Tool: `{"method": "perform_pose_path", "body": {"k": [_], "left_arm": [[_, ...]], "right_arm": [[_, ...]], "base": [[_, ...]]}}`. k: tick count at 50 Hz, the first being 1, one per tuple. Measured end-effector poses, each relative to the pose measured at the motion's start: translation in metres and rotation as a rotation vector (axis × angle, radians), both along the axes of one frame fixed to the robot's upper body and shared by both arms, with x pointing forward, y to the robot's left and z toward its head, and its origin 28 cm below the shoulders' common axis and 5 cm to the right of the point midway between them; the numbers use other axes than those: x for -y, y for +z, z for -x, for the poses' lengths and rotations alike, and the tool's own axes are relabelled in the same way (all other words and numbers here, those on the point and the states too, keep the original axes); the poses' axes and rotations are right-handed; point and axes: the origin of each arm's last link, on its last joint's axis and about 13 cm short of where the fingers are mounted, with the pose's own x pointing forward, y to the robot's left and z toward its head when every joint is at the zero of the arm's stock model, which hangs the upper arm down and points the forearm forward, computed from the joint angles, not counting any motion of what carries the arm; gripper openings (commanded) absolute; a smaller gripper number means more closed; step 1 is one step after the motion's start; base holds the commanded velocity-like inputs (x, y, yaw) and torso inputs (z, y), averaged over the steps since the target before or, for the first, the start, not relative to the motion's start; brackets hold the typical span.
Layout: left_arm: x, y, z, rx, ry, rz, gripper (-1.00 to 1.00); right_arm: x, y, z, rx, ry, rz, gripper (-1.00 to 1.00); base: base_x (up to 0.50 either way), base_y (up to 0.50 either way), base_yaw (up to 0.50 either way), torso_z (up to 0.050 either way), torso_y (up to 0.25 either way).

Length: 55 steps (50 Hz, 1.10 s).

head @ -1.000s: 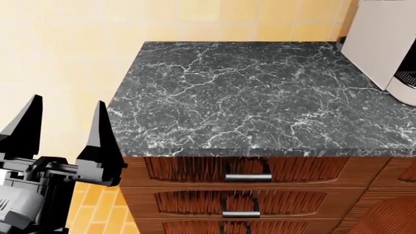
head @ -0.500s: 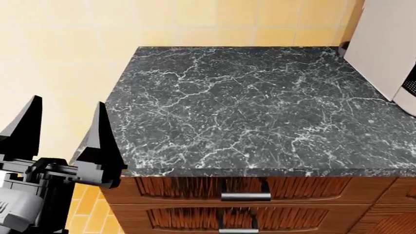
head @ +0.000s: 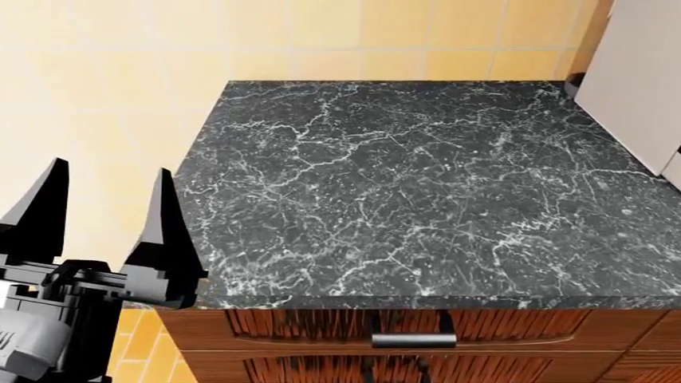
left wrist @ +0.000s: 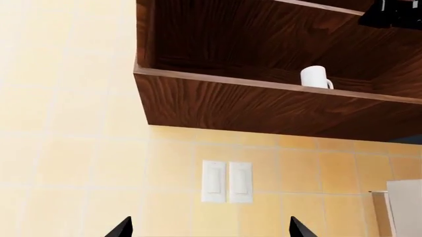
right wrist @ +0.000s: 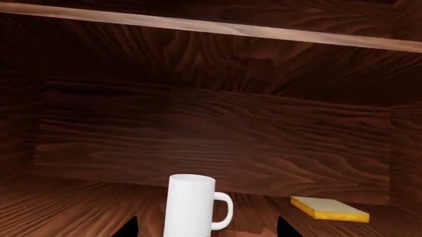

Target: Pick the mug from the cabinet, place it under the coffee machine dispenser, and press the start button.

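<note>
Seen from the left wrist: mug (left wrist: 316,77) upright on the cabinet shelf (left wrist: 264,98), well above; left pincer (left wrist: 209,228) spread wide, empty. From the head: marble tabletop (head: 426,207) bare, machine (head: 643,88) at its far corner. From the right wrist: right pincer (right wrist: 205,228) open, short of the mug, handle toward a yellow sponge (right wrist: 329,209); side room tight.

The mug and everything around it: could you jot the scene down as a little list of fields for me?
mug: white mug upright on the shelf of the wooden cabinet, handle to one side
beside it: flat yellow sponge-like block, apart from the mug
right gripper: fingers open, tips short of the mug, not gripping
left gripper: open, empty, beside the countertop
coffee machine: only an off-white edge in view
wall: two white switches
</note>
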Motion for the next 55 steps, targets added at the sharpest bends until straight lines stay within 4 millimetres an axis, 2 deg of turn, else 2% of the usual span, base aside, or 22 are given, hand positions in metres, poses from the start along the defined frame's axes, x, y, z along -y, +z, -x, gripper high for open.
{"method": "perform_pose_path", "body": {"k": [27, 55], "left_arm": [[0.0009, -0.0001, 0.0003, -0.001, -0.005, -0.002, 1.0], [0.0011, -0.0012, 0.0001, -0.003, -0.006, -0.003, 1.0]], "right_arm": [[-0.0002, -0.0006, 0.0009, -0.027, 0.046, -0.005, 1.0], [0.0, -0.0007, 0.001, -0.03, 0.057, 0.007, 1.0]], "base": [[0.05, 0.0, 0.0, 0.0, 0.0], [0.13, 0.0, 0.0, 0.0, 0.0]]}}
